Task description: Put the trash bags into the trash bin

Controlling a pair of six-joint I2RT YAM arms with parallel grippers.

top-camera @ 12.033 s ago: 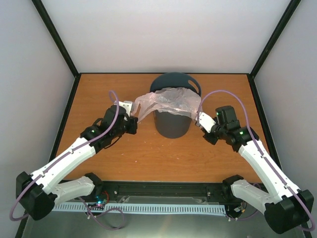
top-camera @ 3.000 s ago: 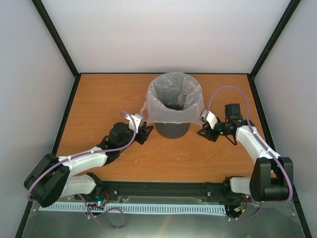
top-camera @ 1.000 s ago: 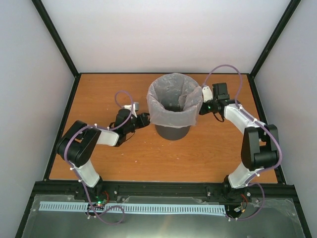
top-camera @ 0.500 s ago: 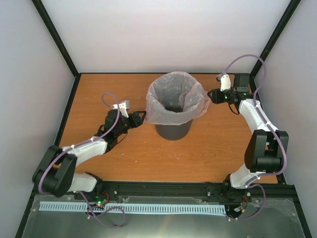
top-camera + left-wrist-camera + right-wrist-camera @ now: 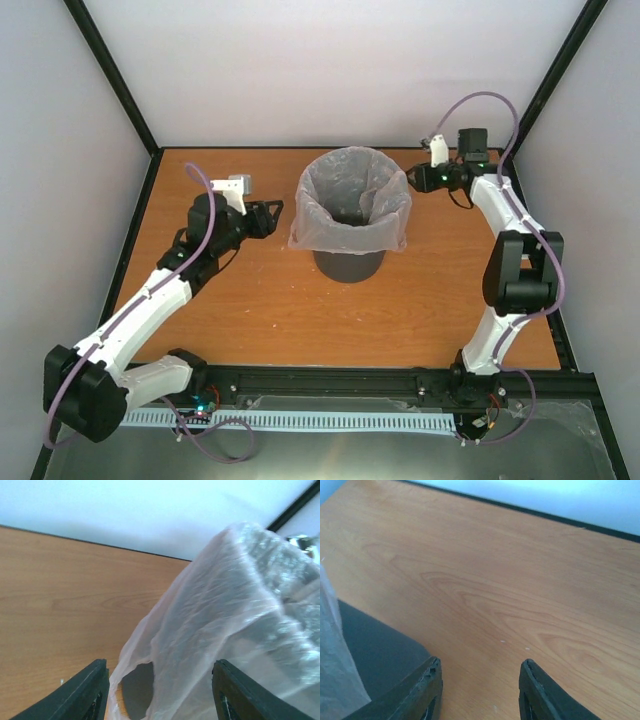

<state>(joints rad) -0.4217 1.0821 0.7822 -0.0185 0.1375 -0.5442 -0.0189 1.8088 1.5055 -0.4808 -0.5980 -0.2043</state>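
Trash bin (image 5: pixel 348 266) upright mid-worktop (image 5: pixel 300 310), dark grey wall showing below the liner. Pale-pink trash bag (image 5: pixel 352 208) sits inside it, mouth open, skirt draped over the rim. Left end effector (image 5: pixel 272 213) released, fingers spread just beside the bag's left drape. Right end effector (image 5: pixel 416 180) released, empty, near the far-right rim.

trash bag (image 5: pixel 350 230): draped over rim; mouth open | trash bin (image 5: pixel 348 266): upright
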